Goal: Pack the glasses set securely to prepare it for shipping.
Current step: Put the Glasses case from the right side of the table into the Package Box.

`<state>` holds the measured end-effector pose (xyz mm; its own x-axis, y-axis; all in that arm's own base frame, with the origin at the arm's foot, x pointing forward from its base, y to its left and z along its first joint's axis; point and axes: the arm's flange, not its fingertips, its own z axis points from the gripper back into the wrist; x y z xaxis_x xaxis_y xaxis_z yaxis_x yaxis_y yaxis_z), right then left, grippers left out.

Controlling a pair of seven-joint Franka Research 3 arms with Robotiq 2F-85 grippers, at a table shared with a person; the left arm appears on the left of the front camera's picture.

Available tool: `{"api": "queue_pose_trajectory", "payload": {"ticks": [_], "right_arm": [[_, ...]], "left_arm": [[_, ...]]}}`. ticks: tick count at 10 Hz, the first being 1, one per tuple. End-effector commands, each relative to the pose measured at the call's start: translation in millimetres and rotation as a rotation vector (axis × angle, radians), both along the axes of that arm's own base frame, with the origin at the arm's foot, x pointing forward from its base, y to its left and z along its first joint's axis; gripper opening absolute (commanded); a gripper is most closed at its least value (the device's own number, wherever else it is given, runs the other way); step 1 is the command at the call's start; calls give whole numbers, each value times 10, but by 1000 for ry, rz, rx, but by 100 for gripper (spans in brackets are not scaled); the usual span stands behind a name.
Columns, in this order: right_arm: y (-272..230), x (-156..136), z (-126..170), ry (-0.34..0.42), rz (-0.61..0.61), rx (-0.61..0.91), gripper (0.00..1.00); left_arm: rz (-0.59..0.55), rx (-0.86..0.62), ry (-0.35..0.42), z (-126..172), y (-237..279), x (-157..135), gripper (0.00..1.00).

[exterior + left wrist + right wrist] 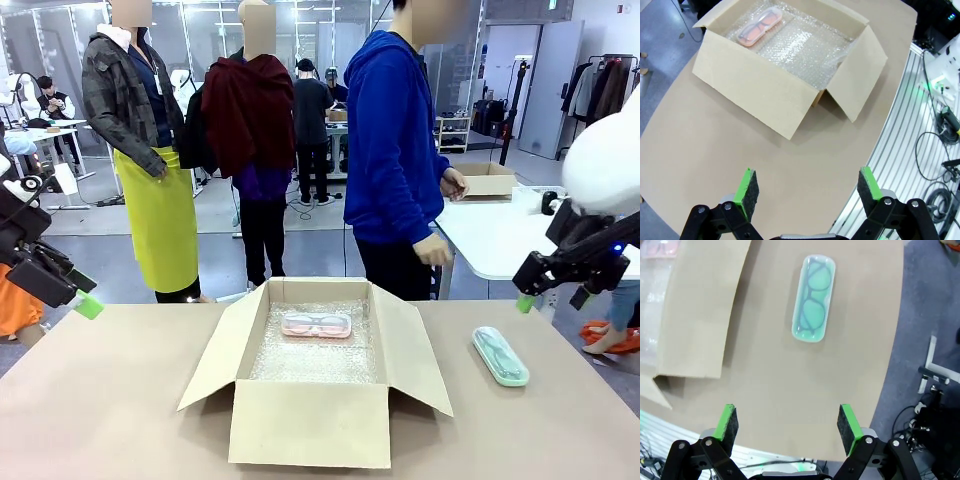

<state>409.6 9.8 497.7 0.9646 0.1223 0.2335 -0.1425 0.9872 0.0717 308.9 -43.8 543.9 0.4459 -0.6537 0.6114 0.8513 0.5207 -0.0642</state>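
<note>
Two glasses cases (316, 324) (500, 355) (one boxed)

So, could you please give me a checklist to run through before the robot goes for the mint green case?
1. Right gripper open and empty: ok.
2. Mint green case lying flat on the table, nothing on it: ok.
3. Cardboard box flaps open: ok.
4. Free bubble wrap beside the pink case: ok.
5. Left gripper open, apart from the box: ok.
6. Both cases in the box: not ok, the mint green one is outside it.
</note>
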Motion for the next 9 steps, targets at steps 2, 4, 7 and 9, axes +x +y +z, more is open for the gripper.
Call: {"api": "queue_pose_trajectory", "payload": {"ticks": [2, 4, 7, 9], "right_arm": [[27, 450, -304, -6, -33, -6, 100], [-6, 732, -638, -8, -20, -15, 100], [-72, 1047, -1004, -9, -22, -7, 100], [-99, 1210, -1273, 15, -46, -20, 100]], "left_arm": [[-24, -22, -7, 0, 16, 3, 100], [-24, -22, -7, 0, 16, 3, 100], [-24, -22, -7, 0, 16, 3, 100], [-24, -22, -7, 0, 16, 3, 100]]}}
